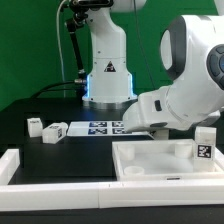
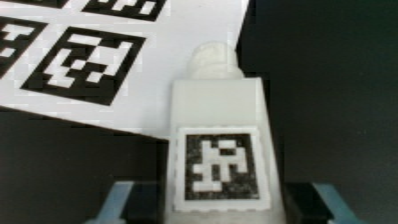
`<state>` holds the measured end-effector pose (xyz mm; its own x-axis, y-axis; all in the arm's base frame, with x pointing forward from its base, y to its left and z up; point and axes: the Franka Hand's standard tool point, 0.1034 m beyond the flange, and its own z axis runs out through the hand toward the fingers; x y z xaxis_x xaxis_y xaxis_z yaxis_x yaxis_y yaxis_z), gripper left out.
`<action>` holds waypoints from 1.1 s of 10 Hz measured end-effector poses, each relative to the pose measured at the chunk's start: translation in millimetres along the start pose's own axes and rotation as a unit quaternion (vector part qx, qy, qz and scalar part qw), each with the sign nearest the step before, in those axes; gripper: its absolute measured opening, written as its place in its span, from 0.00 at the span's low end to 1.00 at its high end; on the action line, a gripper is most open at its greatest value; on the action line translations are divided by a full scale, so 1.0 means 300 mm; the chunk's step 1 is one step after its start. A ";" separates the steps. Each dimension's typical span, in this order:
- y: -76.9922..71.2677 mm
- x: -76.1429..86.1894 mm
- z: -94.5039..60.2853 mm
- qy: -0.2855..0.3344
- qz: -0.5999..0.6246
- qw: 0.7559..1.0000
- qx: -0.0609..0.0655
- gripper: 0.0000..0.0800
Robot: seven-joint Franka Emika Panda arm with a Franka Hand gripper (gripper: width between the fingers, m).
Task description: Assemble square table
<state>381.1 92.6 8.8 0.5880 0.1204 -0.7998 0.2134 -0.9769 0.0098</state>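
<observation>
Fingers (image 2: 139, 205) of the pincer (image 2: 222, 210) pressed from both sides on a white leg post (image 2: 222, 115), so the pincer was clenched around it. The post pointed away from the wrist camera, with its narrower rounded tip (image 2: 210, 58) at the far end, over the edge of the marker board (image 2: 107, 75). Its upper face carried a square tag (image 2: 222, 165), only a black and white block pattern. The marker board was printed with bigger tags of the same kind and lay on the black table (image 2: 338, 70). In the exterior view the arm (image 1: 185, 95) reached down over the marker board's end on that view's right. The square table slab (image 1: 130, 165) lay in front, near the white border wall (image 1: 60, 187). Another tagged leg post (image 1: 203, 143) stood upright at the slab's near right corner. Two small posts (image 1: 35, 126) lay on the table at the exterior view's left.
</observation>
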 end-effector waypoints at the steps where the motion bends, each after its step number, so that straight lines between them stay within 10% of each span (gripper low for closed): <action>1: 0.001 0.000 0.000 0.000 0.000 1.000 0.000 0.36; 4: 0.007 -0.009 -0.011 -0.005 -0.002 1.000 0.002 0.36; 8: 0.158 -0.154 -0.365 0.064 -0.028 0.997 0.035 0.36; 11: 0.200 -0.151 -0.420 0.127 -0.016 0.991 0.038 0.36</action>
<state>465.6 50.8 121.2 0.7610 0.1829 -0.6225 0.1813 -0.9812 -0.0666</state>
